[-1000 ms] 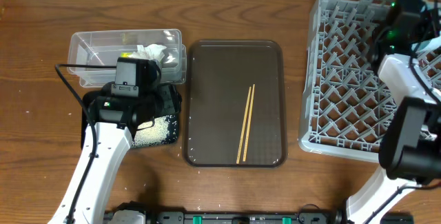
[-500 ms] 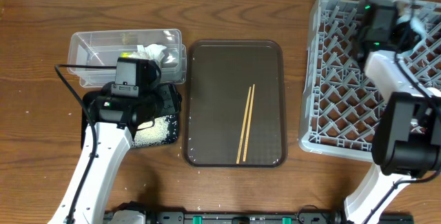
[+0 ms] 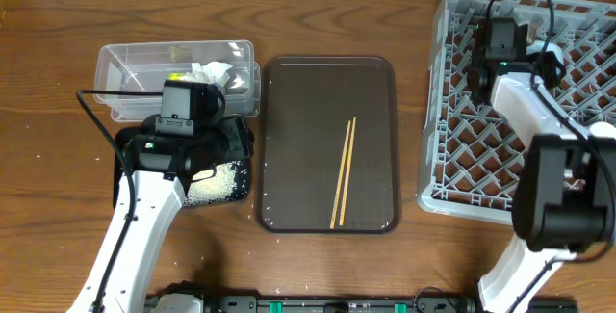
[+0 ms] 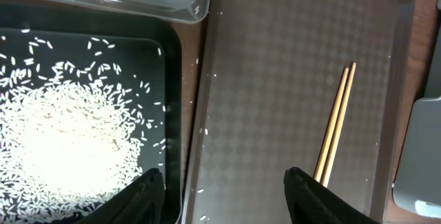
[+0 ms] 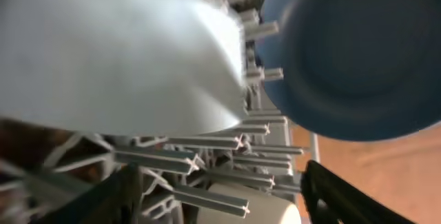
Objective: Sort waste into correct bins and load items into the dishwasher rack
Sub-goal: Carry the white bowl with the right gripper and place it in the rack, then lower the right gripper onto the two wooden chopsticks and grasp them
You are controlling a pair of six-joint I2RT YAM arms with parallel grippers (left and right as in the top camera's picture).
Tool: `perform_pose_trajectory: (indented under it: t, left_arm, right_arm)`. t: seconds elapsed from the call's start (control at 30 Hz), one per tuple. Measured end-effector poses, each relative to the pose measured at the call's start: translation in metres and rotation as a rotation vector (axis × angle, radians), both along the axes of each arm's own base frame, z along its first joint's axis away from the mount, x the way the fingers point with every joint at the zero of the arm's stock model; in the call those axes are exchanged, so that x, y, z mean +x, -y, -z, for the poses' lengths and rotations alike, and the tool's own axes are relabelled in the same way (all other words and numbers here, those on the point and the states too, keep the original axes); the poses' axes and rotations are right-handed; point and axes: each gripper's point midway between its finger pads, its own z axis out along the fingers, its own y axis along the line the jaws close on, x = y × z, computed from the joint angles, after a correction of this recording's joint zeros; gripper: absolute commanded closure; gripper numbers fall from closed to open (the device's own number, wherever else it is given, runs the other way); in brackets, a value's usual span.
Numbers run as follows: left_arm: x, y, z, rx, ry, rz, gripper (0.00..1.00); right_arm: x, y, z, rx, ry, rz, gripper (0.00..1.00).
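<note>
Well, my left jaws hang open with nothing between them, above the seam where the black tray (image 4: 172, 79) of rice (image 4: 62, 141) meets the brown tray (image 4: 275, 58). The two chopsticks (image 4: 335, 124) lie side by side on that tray, at about 3 o'clock from those jaws. My right jaws are likewise spread wide and empty, low inside the rack (image 3: 452, 149) at the 3 o'clock side of the bench (image 3: 48, 24), with the white bowl (image 5: 117, 52) and the blue bowl (image 5: 358, 52) close in front of them. Tissue (image 3: 214, 72) sits in the clear tub (image 3: 130, 63) at 10 o'clock. I judge the chopsticks to be the job not yet done, and the tricky one. Thin and flat on a smooth surface, they could roll apart so that I pinch only one, or slip end-first through the rack's open grid. On the right, a careless swing this close could knock a bowl askew.
</note>
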Motion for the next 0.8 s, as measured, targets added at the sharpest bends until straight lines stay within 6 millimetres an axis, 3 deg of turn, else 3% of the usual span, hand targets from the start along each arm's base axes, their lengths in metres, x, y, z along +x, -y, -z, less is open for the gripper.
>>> perform_pose_trajectory:
  t: [0.17, 0.23, 0.33, 0.43, 0.57, 0.7, 0.8]
  left_arm:
    - [0.0, 0.0, 0.0, 0.0, 0.0, 0.0, 0.41]
    - [0.0, 0.0, 0.0, 0.0, 0.001, 0.0, 0.41]
    - [0.0, 0.0, 0.0, 0.0, 0.001, -0.001, 0.4]
    - [0.0, 0.0, 0.0, 0.0, 0.0, 0.0, 0.41]
    - [0.0, 0.0, 0.0, 0.0, 0.001, 0.0, 0.41]
    - [0.0, 0.0, 0.0, 0.0, 0.001, -0.001, 0.41]
    - [0.0, 0.0, 0.0, 0.0, 0.001, 0.0, 0.41]
  right_arm:
    - [-0.001, -0.051, -0.058, 0.259, 0.136, -0.219, 0.29]
    - [-0.003, -0.089, -0.076, 0.425, 0.183, -0.355, 0.33]
    - [-0.01, -0.15, -0.08, 0.697, 0.193, -0.51, 0.38]
    - [-0.028, -0.207, -0.06, 0.936, 0.1, -0.566, 0.39]
    - [-0.06, -0.275, -0.023, 1.107, -0.105, -0.591, 0.43]
    - [-0.094, -0.32, 0.017, 1.14, -0.296, -0.554, 0.51]
    - [-0.117, -0.338, 0.046, 1.119, -0.405, -0.473, 0.51]
